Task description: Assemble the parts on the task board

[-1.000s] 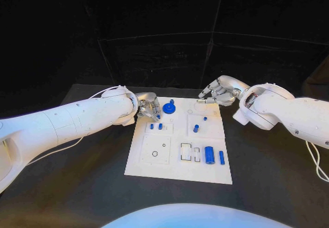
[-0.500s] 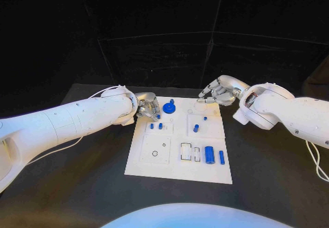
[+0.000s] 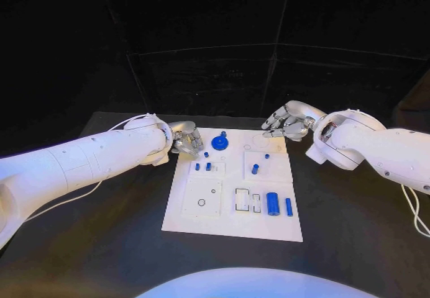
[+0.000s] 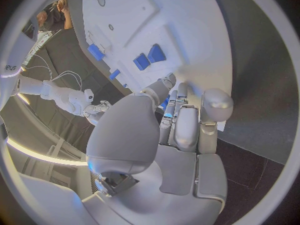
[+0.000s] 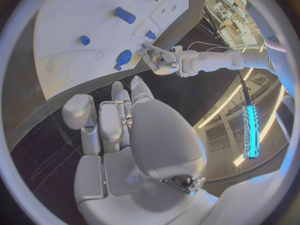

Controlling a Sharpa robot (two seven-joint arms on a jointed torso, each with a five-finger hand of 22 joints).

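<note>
The white task board [image 3: 233,220] lies in the middle of the black table. My left hand [image 3: 186,141] [image 4: 181,130] hovers at the board's far left corner with its fingers loosely bent and nothing in them. A small blue peg [image 3: 206,154] stands just off its fingertips. A blue disc [image 3: 221,143] [image 5: 123,57] sits near the far edge. Two pegs [image 3: 202,166] stand side by side, and two more [image 3: 255,167] [image 3: 267,156] stand to the right. A thick blue cylinder [image 3: 272,203] and a thin one [image 3: 288,206] lie at the near right. My right hand [image 3: 288,122] [image 5: 119,120] is held empty above the far right corner.
Outlined slots [image 3: 243,198] and a small round hole [image 3: 201,202] mark the board's near half. Black table [image 3: 99,236] surrounds the board on all sides. A dark curtain closes off the back.
My left hand has drawn back to the left, away from the small peg that was at its fingertips. The right hand has barely moved.
</note>
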